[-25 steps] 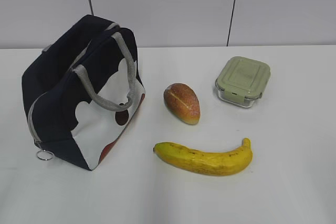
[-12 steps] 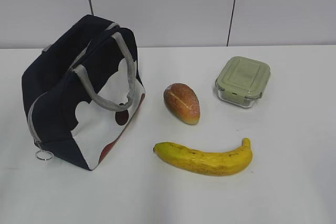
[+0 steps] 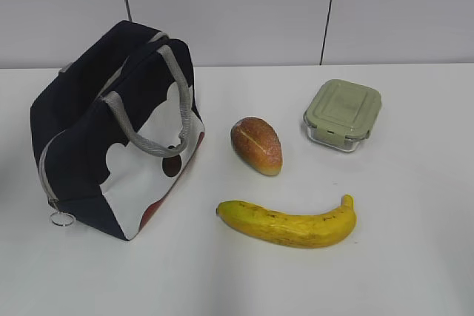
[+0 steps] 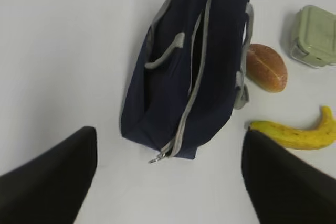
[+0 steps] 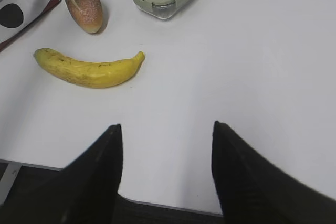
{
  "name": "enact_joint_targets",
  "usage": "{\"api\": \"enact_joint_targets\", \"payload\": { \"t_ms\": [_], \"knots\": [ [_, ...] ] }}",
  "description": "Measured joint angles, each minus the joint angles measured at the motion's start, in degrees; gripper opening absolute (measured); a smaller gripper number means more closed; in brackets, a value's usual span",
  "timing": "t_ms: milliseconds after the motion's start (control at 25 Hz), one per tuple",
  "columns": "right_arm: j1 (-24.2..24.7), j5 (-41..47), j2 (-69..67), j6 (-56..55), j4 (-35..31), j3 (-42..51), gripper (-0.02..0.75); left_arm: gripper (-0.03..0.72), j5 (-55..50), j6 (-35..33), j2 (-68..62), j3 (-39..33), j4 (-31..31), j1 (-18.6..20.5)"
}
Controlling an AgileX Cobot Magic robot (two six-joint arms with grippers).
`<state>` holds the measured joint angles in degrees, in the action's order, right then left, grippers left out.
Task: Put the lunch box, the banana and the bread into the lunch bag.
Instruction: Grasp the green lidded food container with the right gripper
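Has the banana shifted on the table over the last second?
No. The banana lies in the same spot below the bread, right of the lunch bag.

A plain white surface [image 3: 415,271] fills most of every view, matte and evenly lit, with only soft, short shadows on it. Behind its far edge stands a pale grey wall [image 3: 222,12] of flat panels, split by two thin dark vertical seams [image 3: 328,12]. In the right wrist view the surface ends at a near edge just below and left of the tool, and beyond that edge lies a dark strip [image 5: 31,179], possibly the floor or a lower frame, too dim to tell.
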<state>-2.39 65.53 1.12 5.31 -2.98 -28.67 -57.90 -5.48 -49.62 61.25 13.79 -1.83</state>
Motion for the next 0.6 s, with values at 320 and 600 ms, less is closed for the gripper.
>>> {"api": "enact_joint_targets", "payload": {
  "t_ms": [320,600],
  "knots": [
    [0.00,0.00,0.00,0.00,0.00,0.00,0.404,0.541,-6.52,-2.55,-23.50,18.44,0.84,-5.89],
    [0.00,0.00,0.00,0.00,0.00,0.00,0.404,0.482,-11.62,-3.55,-40.80,31.27,0.49,-7.76]
  ]
}}
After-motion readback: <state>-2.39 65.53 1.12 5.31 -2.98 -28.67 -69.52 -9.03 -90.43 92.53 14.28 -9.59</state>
